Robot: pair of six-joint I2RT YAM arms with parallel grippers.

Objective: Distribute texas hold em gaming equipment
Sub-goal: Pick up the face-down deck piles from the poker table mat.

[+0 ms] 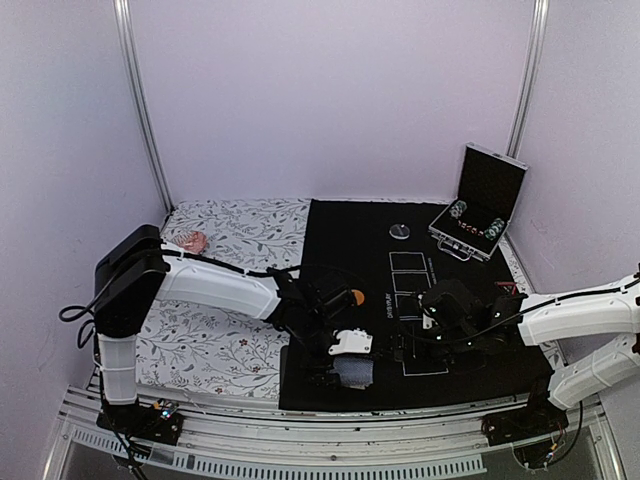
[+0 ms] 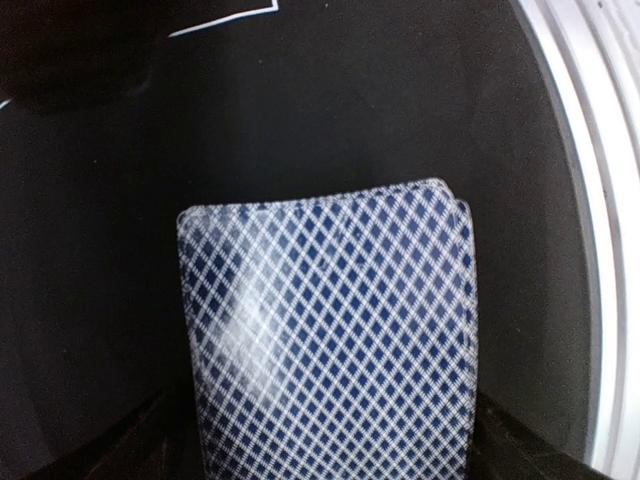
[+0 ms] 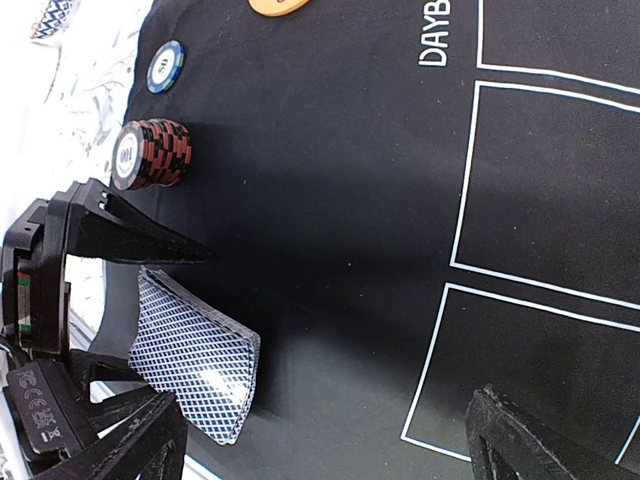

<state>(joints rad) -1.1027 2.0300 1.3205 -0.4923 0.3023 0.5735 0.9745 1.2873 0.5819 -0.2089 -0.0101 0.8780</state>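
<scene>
Left claw stands wide open astride the blue-and-white diamond-backed card deck, near the front left of the black felt mat; right claw open beside it.

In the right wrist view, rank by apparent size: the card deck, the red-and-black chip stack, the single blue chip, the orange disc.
1. card deck
2. red-and-black chip stack
3. single blue chip
Unranked: orange disc, cut off by the top edge.
The deck is also nearest the camera.
</scene>
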